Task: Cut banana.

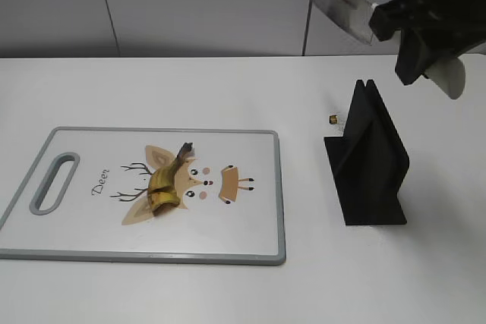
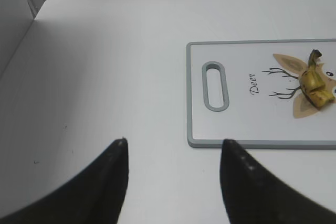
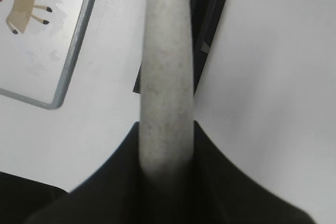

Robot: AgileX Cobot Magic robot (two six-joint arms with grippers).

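Note:
A short yellow-brown banana (image 1: 163, 187) with a dark stem lies on the white cutting board (image 1: 76, 225) with a deer print; both also show in the left wrist view, banana (image 2: 314, 84) and board (image 2: 236, 124). My right gripper (image 1: 410, 24) is shut on the knife's pale grey handle (image 3: 165, 77) and holds the knife high above the black stand, its steel blade (image 1: 338, 1) pointing up and left. My left gripper (image 2: 173, 142) is open and empty over bare table, left of the board's handle end. It is out of the exterior view.
A black knife stand (image 1: 368, 157) stands right of the board and shows under the knife in the right wrist view (image 3: 207, 19). A small brown object (image 1: 332, 118) lies on the table behind it. The table is white, with a grey wall behind.

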